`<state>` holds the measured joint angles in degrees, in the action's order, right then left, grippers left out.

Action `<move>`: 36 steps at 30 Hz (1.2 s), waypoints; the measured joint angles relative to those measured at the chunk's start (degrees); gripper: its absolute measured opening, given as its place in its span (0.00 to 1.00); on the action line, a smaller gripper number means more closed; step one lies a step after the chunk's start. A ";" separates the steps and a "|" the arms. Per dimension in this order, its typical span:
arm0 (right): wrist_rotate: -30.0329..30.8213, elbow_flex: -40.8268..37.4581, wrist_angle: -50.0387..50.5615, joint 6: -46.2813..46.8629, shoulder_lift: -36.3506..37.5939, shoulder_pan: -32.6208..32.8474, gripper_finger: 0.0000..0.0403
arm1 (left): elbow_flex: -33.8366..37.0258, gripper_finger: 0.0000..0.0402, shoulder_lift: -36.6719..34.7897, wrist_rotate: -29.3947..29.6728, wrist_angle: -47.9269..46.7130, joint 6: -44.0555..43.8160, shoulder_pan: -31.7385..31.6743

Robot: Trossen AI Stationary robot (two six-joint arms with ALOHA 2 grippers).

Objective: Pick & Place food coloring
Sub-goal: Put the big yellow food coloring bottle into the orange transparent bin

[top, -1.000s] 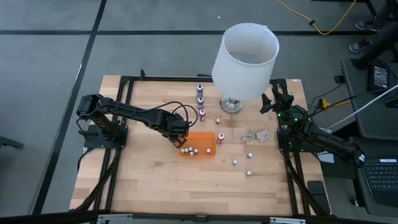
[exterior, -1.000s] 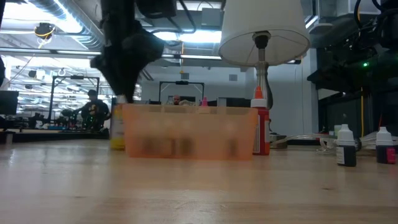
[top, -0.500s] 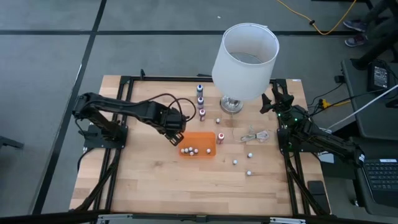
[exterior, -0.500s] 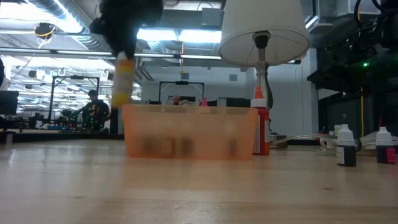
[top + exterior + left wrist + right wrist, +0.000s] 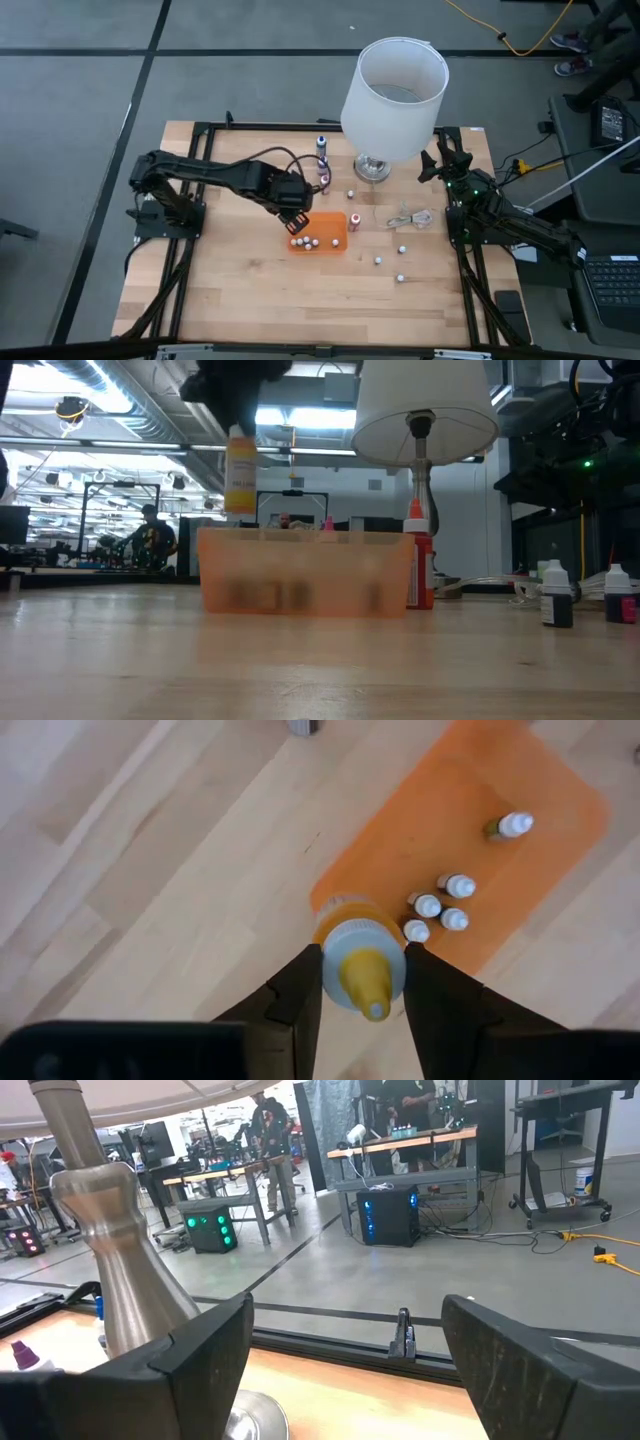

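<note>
Pale wood planks make up your table (image 5: 250, 290), bare along the near edge in the low view, with black frame rails down both sides. Nearest you in the high view, at about five o'clock from the tray (image 5: 332, 219), two loose bottles (image 5: 378, 261) stand apart on the wood. The orange tray sits near the table's middle with several white-capped bottles (image 5: 440, 905) lying in it; a red bottle (image 5: 420, 565) stands just beside its three o'clock end.

Your left gripper (image 5: 295, 221) hangs over the tray's nine o'clock end, fingers closed narrow on a yellow bottle (image 5: 240, 472), upright and clear above the tray rim in the low view. From the left wrist camera you see that bottle pinched between the two dark fingers (image 5: 445, 1000), above the tray's corner.

Past the tray, at about two o'clock, a white cable (image 5: 410, 218) lies coiled, with more bottles near it. Farther back a lamp (image 5: 392, 95) with a white shade stands on a metal base, and a short row of bottles (image 5: 322, 150) runs at its nine o'clock side.

Your right gripper (image 5: 442, 160) waits at the far right corner, jaws spread wide, holding nothing.

Beyond the table you see grey floor, benches, lit equipment and a person (image 5: 152, 538) in the distance.
</note>
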<state>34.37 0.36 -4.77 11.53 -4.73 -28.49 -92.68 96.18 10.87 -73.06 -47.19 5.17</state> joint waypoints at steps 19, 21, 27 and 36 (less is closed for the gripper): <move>0.00 -0.02 0.02 0.00 -0.02 0.00 0.80 | -0.27 0.30 9.17 -0.16 4.73 2.27 1.35; 0.01 0.00 0.00 0.00 0.00 0.01 0.80 | -0.23 0.30 10.02 -0.26 4.88 1.99 1.78; 0.01 -0.01 0.00 0.00 0.00 0.00 0.80 | 2.94 0.29 10.26 -0.96 8.71 -0.12 2.66; 0.00 0.00 0.01 0.00 0.00 0.00 0.80 | 6.93 0.29 10.28 -2.01 10.03 -1.78 3.87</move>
<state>34.37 0.36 -4.76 11.53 -4.73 -28.48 -85.74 106.45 8.86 -63.03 -48.97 9.04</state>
